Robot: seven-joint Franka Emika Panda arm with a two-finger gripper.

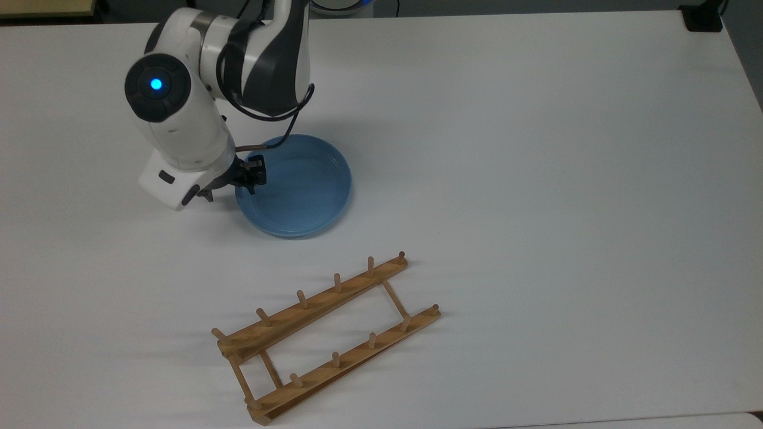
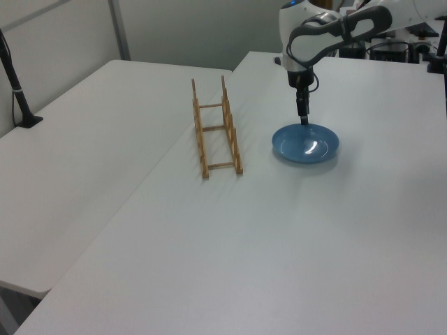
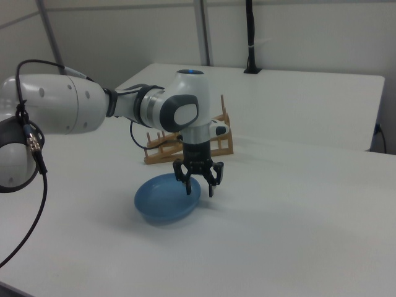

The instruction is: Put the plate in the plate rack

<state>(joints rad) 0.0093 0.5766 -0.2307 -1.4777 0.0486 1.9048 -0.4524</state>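
From where I'm sitting, the arm's white wrist housing covers most of the gripper [image 1: 229,182] in the top view, so I go by the right view for the fingers: they're spread, one fingertip [image 3: 188,187] down inside the plate's rim, the other hanging just outside it. Nothing is pinched. Whether a tip actually touches the plate I can't tell.

The plate [image 1: 298,187] is a glossy light-blue round dish, shallow with a raised rim, lying flat on the table [image 1: 536,179]. There's a bright glare patch on it in the left view. The gripper straddles the rim on the top view's left edge of the plate.

The plate rack [image 1: 325,336] lies near the plate but apart from it, toward the bottom of the top view. Light-brown wood, two long rails with upright pegs, thin crossbars between. In the right view the arm blocks the middle of the rack [image 3: 162,151].

The table is plain matte white. A second white table [image 2: 77,167] butts up against it on the left view's left. A black pole [image 2: 15,87] stands on that one, cut off at the frame edge. Grey partition walls [image 3: 297,31] sit behind.
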